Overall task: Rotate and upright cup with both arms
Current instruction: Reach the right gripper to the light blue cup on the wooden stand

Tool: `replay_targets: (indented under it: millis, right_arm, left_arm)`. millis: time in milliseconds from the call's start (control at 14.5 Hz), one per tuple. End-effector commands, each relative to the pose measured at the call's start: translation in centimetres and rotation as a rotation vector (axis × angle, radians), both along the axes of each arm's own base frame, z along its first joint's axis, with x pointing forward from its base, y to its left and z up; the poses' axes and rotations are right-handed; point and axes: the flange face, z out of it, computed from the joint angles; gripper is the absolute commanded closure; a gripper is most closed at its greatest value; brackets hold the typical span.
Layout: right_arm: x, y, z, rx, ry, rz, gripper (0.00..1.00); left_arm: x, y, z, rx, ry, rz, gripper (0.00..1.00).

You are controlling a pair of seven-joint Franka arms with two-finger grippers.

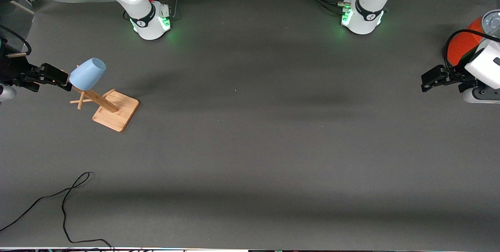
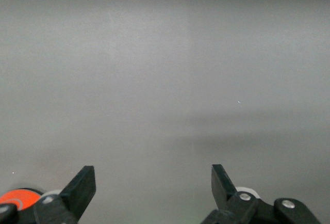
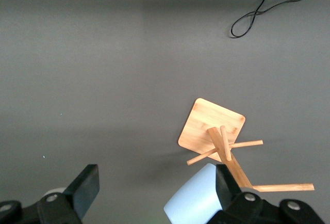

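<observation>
Over at the right arm's end of the table, the right gripper (image 1: 58, 79) hangs with jaws spread wide and empty, just beside the small pale-blue plastic cup (image 1: 87, 74), which sits upturned on a peg of the wooden rack (image 1: 110, 108). Well apart, the left gripper (image 1: 429, 80) waits open, holding nothing, beside the orange-red cylinder (image 1: 461, 45).

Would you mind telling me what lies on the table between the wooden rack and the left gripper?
Nothing: in the front view only bare dark tabletop stretches from the wooden rack to the left gripper.
</observation>
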Motion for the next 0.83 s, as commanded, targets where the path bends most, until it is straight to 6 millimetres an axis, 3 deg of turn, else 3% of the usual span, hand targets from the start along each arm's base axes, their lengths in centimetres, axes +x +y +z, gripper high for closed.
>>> replay_targets:
  millis: [0,275,550,757]
  right_arm:
    - [0.0,0.1,0.2,-0.008,0.003,0.023,0.0]
    - [-0.7,-0.3,0.6,-0.005,0.014,0.006,0.0]
    - [-2.6,-2.4,0.5,0.014,0.095,-0.33,0.0]
    - [-5.1,-5.8,-1.2,0.094,0.156,-0.536,0.0]
  left_arm:
    - [0.0,-0.1,0.5,0.007,-0.011,-0.016,0.0]
    - [0.0,-0.1,0.5,0.007,-0.011,-0.016,0.0]
    - [0.0,-0.1,0.5,0.007,-0.011,-0.016,0.0]
    - [0.0,-0.1,0.5,0.007,-0.011,-0.016,0.0]
